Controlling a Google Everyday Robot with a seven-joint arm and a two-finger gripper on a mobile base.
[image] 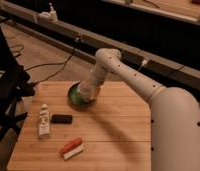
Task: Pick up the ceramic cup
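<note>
One white robot arm [143, 82] reaches down from the right side onto a wooden table [118, 135]. We see its gripper [84, 96] low over the dark green saucer [74, 97], which sits near the far edge of the table, a bit left of the middle. We cannot tell how the jaws stand, because the end of the arm covers them. We also cannot see the ceramic cup, since the arm end hides part of the saucer, but much of the saucer's green inside shows on the left and front. Near the left edge of the table lies a small white bottle [43, 120], on its side. Just to the right of it lies a flat black thing [61, 119], close to the bottle but not touching it. Near the front edge, toward the left corner, lies a red and white thing [72, 148], tilted a little. Off the left edge of the table we see a black chair [5, 92], and dark cables [53, 67] run over the floor behind the table.
</note>
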